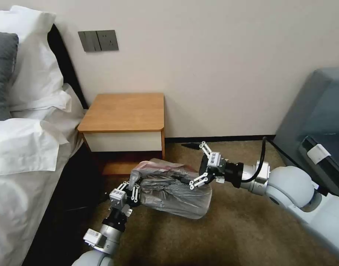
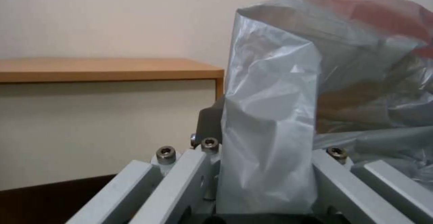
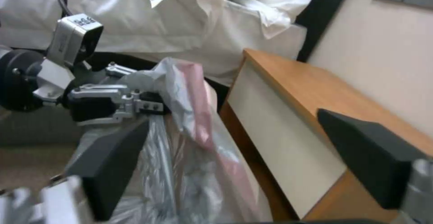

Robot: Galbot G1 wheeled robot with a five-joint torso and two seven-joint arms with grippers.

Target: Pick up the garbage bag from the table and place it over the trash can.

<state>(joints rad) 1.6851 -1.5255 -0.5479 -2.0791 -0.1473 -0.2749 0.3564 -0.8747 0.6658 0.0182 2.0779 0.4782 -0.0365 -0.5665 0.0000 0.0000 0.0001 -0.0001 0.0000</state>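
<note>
The garbage bag [image 1: 175,192], grey and crinkly with a pinkish-red rim band, stands puffed up in a boxy shape on the carpet in front of the table [image 1: 123,111]. The trash can is hidden under it. My left gripper [image 1: 131,187] is shut on the bag's near-left edge; in the left wrist view a fold of the bag [image 2: 270,98] rises between its fingers [image 2: 208,122]. At the bag's far right top, my right gripper [image 1: 199,165] is open wide, one finger against the plastic. In the right wrist view its black pads [image 3: 113,163] spread on either side of the bag [image 3: 194,109] and table [image 3: 316,92].
A bed with white linen [image 1: 29,147] runs along the left, close to my left arm. A dark grey piece of furniture [image 1: 317,118] stands at the right by the wall. Brown carpet [image 1: 232,236] lies open in front of the bag.
</note>
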